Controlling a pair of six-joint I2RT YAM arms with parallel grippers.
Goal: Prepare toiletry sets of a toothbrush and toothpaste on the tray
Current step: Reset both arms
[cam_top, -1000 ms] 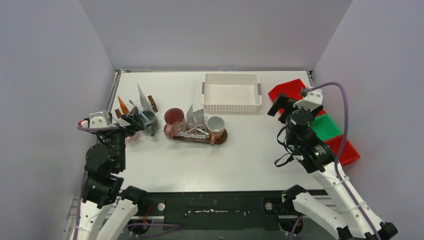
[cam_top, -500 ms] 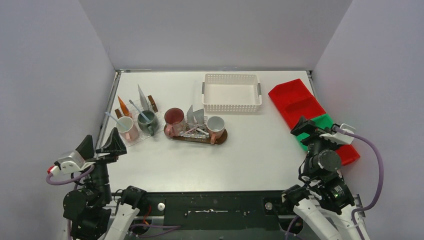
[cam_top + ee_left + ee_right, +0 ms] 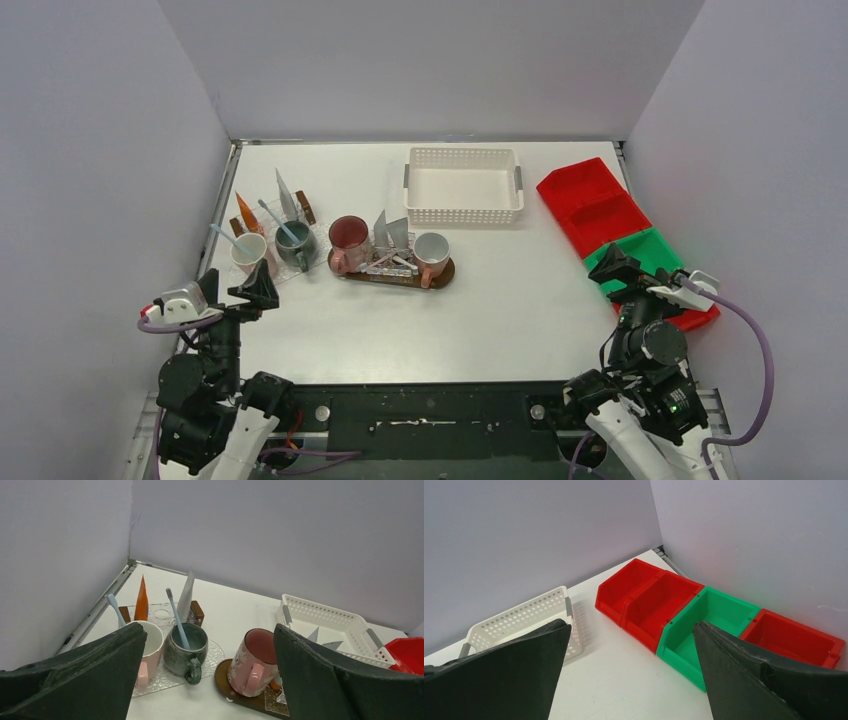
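Mugs [image 3: 349, 235] on trays [image 3: 446, 271], basket [image 3: 464, 190] behind

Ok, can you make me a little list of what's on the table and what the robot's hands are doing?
clear tray: pale mug and green mug, a toothbrush in each
brown tray: pink mug and white mug, grey tubes between them
basket: white, behind the brown tray
bins: red bins and a green bin, at the right
left fingers: open, holding nothing
right fingers: open, holding nothing

White arm links [image 3: 240, 442]; black joints [image 3: 655, 345]; lilac cables [image 3: 757, 350]; dark matte wedge-shaped jaws, scuffed edges.
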